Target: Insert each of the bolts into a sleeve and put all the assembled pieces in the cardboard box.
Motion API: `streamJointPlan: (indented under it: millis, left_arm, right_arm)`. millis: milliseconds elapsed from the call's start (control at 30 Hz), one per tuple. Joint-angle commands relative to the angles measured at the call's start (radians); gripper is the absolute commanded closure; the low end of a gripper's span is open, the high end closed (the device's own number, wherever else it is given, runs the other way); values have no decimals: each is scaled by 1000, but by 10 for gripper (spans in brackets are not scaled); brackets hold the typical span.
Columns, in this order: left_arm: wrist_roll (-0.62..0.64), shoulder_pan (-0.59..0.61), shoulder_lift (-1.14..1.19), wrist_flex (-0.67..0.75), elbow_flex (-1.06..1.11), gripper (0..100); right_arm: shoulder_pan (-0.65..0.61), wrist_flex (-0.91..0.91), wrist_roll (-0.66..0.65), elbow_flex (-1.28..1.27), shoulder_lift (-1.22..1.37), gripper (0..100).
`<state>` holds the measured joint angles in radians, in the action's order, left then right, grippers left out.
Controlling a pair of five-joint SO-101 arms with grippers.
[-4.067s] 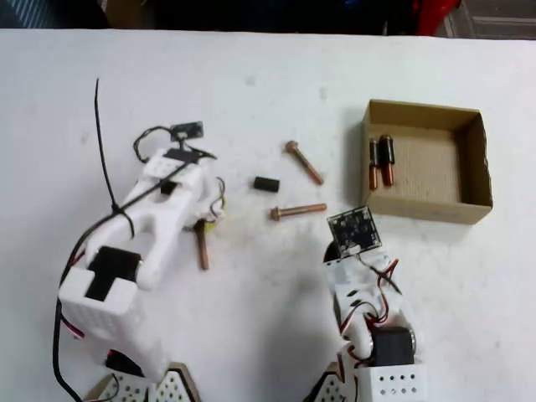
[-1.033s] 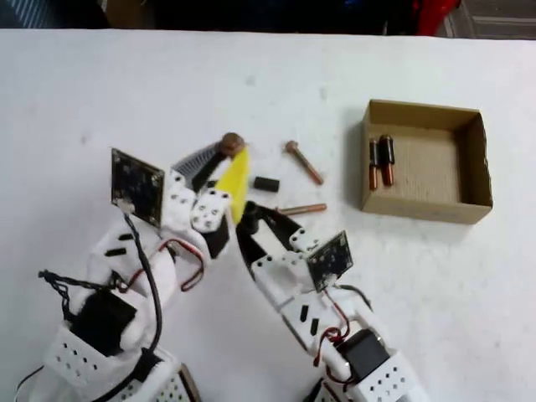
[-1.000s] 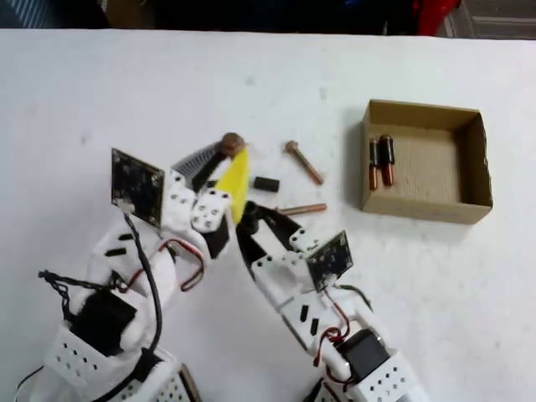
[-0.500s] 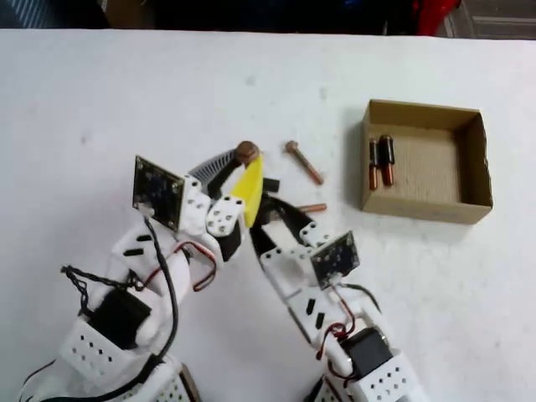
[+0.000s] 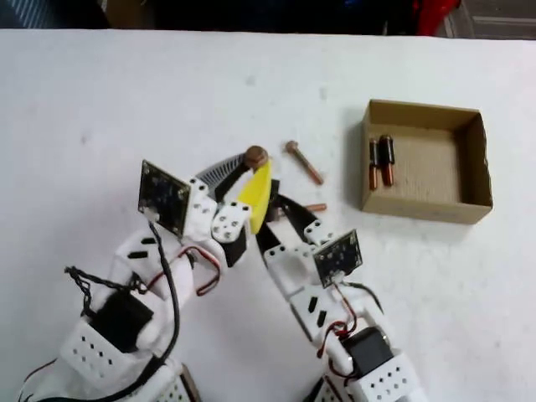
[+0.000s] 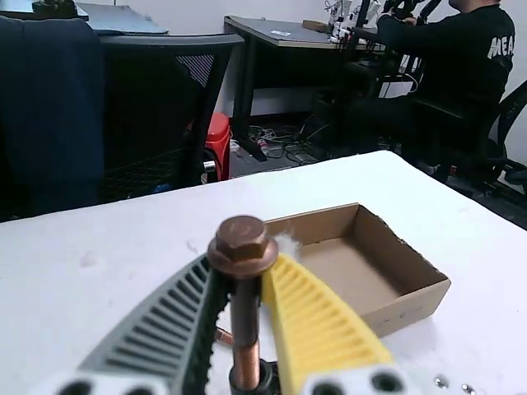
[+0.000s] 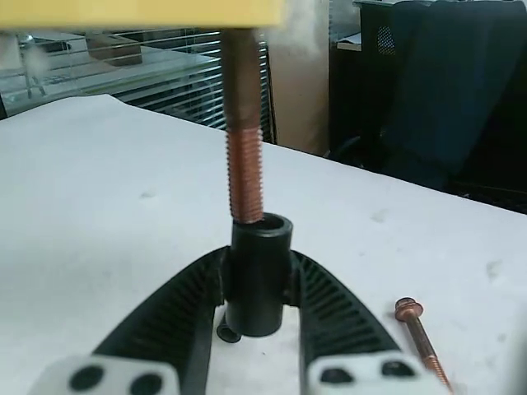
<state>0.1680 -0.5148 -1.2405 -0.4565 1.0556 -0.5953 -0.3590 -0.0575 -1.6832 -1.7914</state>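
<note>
My left gripper (image 5: pixel 249 169), with one grey and one yellow finger, is shut on a copper bolt (image 5: pixel 255 156) and holds it upright, head up. My right gripper (image 5: pixel 272 211) sits just beneath, its black fingers shut on a black sleeve (image 7: pixel 257 276). The bolt's threaded tip (image 7: pixel 244 185) sits in the sleeve's open top. In the left wrist view the bolt (image 6: pixel 242 247) stands between the left gripper's (image 6: pixel 243 276) fingers, with the cardboard box (image 6: pixel 403 300) behind it.
The cardboard box (image 5: pixel 423 209) stands at the right and holds two assembled pieces (image 5: pixel 380 162). A loose bolt (image 5: pixel 303 162) lies between the grippers and the box, and another bolt (image 5: pixel 316 207) pokes out beside my right gripper.
The right arm left its rest pose. The left gripper lifted a bolt off the table and carried it right. The right gripper closed on the sleeve and came under the bolt.
</note>
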Motion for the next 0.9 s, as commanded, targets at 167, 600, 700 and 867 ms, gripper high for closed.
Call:
streamJointPlan:
  millis: [167,600,700,867]
  left_arm:
    - [-6,-13,-24,41,-11,980]
    - [-6,-12,-19,84,-5,980]
    - [-6,13,-19,83,-3,980]
    - [-3,39,-21,92,51,980]
  right_arm:
    - [12,21,-97,-6,-10,981]
    - [16,18,-95,-6,-10,981]
    - [16,18,-95,-6,-10,981]
    - [16,18,-94,-6,-10,981]
